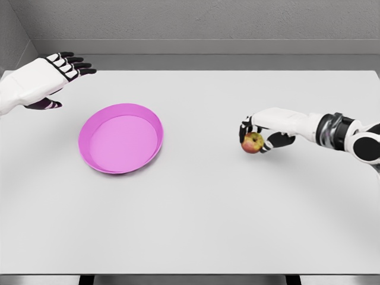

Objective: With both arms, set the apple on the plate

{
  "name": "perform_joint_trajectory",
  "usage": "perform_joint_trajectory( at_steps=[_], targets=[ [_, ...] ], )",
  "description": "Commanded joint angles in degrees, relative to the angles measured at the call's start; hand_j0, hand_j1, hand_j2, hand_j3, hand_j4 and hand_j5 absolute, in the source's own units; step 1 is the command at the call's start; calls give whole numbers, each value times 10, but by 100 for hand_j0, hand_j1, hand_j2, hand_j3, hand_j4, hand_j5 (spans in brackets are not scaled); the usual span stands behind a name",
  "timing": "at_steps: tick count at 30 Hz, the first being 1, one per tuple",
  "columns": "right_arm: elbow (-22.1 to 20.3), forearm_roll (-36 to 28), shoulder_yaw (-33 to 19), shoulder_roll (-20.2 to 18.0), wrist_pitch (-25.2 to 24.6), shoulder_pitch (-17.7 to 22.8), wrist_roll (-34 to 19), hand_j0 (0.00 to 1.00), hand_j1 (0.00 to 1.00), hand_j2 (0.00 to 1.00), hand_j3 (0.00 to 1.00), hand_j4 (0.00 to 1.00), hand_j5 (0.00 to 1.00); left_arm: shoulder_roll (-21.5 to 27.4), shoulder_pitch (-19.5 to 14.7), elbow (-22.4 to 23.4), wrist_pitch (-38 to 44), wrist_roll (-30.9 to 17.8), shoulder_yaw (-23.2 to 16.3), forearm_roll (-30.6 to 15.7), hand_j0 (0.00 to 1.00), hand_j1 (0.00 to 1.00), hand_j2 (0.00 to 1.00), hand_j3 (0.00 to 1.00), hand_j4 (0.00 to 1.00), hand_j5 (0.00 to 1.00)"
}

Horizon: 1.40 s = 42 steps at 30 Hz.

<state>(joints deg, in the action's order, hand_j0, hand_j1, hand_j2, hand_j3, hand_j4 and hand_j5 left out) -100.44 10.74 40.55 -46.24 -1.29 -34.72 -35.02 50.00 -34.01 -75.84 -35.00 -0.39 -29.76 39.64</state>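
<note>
So far only the grasp is done: my right hand [256,135] is curled around the apple [253,142] at three o'clock on the table [202,225]. Carrying it to the empty pink plate [120,138], at nine o'clock, remains; my left hand [56,74] hovers unclenched at ten.

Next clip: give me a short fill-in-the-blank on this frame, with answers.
1. The apple is grasped by the ____ hand.
2. The plate is ____ in colour.
3. The left hand holds nothing; its fingers are ____.
4. On the table, the plate lies to the picture's ____ of the apple.

Missing words: right; pink; open; left
</note>
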Motion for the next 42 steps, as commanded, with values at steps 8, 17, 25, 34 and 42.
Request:
perform_joint_trajectory(
  at_steps=[8,17,25,34,42],
  targets=[
    [0,-2,8,30,12,-9,0,45,45,45,45,45,45,3,0,0,0,0,1,-4,100,100,100,100,100,100],
    [0,-1,-20,-1,10,-15,0,100,100,100,100,100,100,3,1,-2,0,0,1,-4,100,100,100,100,100,100],
    [36,-2,-193,-120,14,55,0,100,100,100,100,100,100,2,-2,-2,0,0,0,-4,100,100,100,100,100,100],
    [7,-2,-146,-90,30,60,0,100,100,100,100,100,100,-38,-55,-69,0,-40,-85,-11,100,100,100,100,100,100],
    [11,-2,-151,-97,29,55,0,100,100,100,100,100,100,-103,-170,-136,0,-87,-245,-18,100,100,100,100,100,100]
  ],
)
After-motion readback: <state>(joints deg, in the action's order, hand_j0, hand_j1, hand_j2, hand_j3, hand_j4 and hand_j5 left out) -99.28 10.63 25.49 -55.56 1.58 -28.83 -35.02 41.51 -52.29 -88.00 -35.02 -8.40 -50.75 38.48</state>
